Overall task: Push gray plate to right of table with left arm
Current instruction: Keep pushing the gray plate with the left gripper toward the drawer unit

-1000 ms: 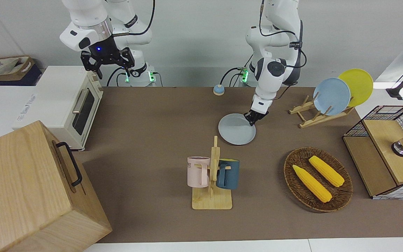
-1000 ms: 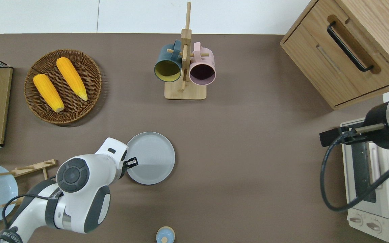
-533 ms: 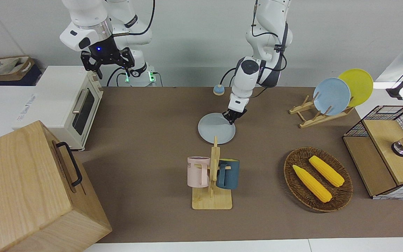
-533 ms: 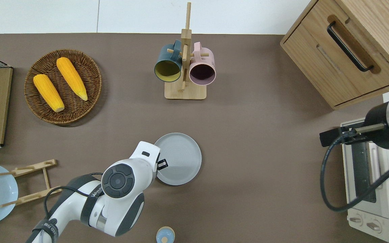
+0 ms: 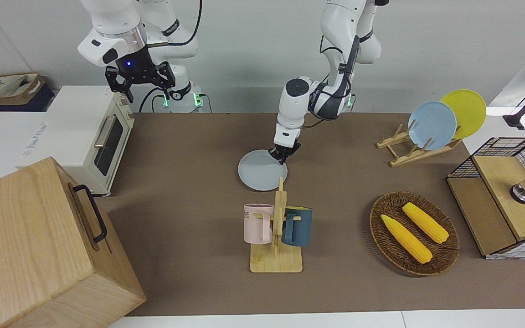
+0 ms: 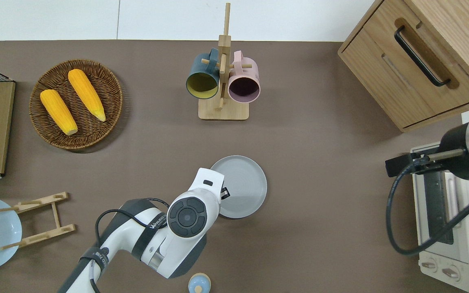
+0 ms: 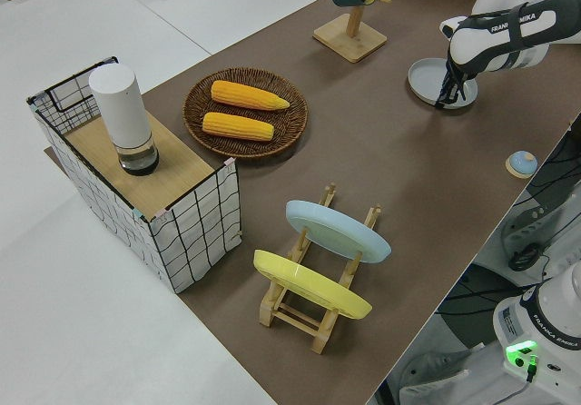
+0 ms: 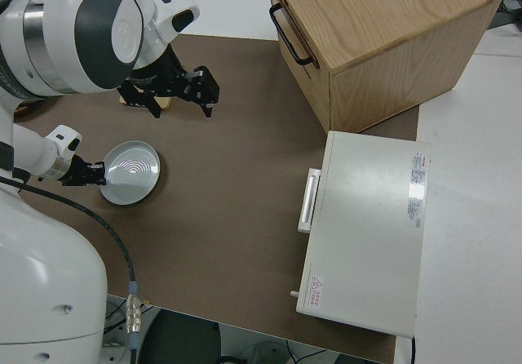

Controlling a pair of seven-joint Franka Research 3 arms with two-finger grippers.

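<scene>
The gray plate (image 5: pixel 260 172) lies flat on the brown table (image 5: pixel 189 191), nearer to the robots than the mug rack. It also shows in the overhead view (image 6: pixel 242 185) and in the left side view (image 7: pixel 428 78). My left gripper (image 5: pixel 283 157) is shut, tilted down, with its tips on the plate's rim on the side toward the left arm's end; it also shows in the overhead view (image 6: pixel 225 192). My right gripper (image 5: pixel 149 91) is parked and open.
A wooden mug rack (image 5: pixel 275 232) with a pink and a dark blue mug stands close by the plate. A toaster oven (image 5: pixel 96 136) and a wooden cabinet (image 5: pixel 39 246) are at the right arm's end. A corn basket (image 5: pixel 415 233), a plate rack (image 5: pixel 431 125) and a wire crate (image 5: pixel 504 196) are at the left arm's end.
My left gripper has slid the gray plate along the table toward the right arm's end. The right arm has not moved.
</scene>
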